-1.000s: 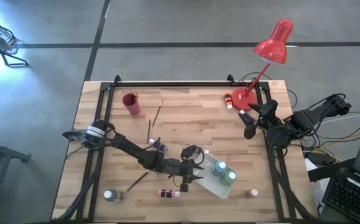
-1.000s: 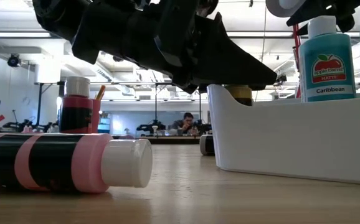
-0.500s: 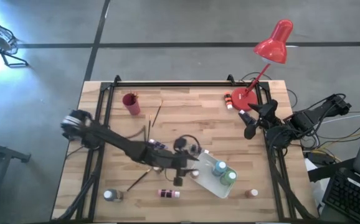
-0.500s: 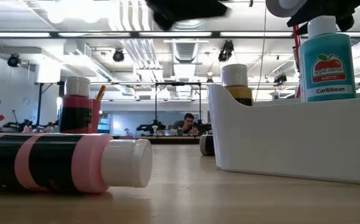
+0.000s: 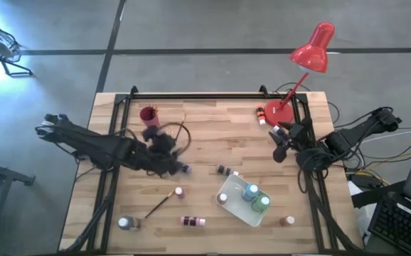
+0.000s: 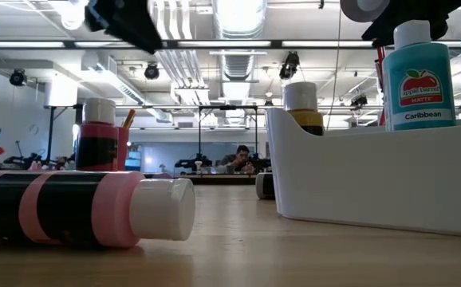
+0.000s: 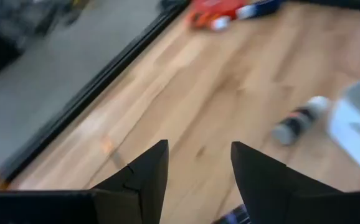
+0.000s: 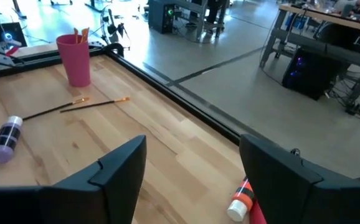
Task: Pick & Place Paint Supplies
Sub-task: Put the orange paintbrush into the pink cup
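Note:
My left gripper (image 5: 168, 148) is open and empty, raised over the table's left middle near two loose paintbrushes (image 5: 178, 133); it shows at the top of the low view (image 6: 127, 20). My right gripper (image 5: 279, 148) is open and empty, waiting at the right edge by the lamp. A white tray (image 5: 234, 208) holds a teal bottle (image 5: 250, 190), a green bottle (image 5: 262, 202) and a white-capped one (image 5: 225, 199), all upright. Lying on the wood are a dark bottle (image 5: 225, 171), a purple bottle (image 5: 183, 168) and a pink-and-black bottle (image 5: 192, 222).
A pink cup (image 5: 149, 117) with brushes stands far left. The red desk lamp (image 5: 312, 50) and an orange bottle (image 5: 261, 114) are at the far right. Near the front edge are a clear bottle (image 5: 125, 223), a brown bottle (image 5: 286, 221) and a dark brush (image 5: 158, 205).
My left gripper has risen from beside the white tray and swung back toward the table's left and far side, leaving the low view's centre. The bottles in the tray stayed put.

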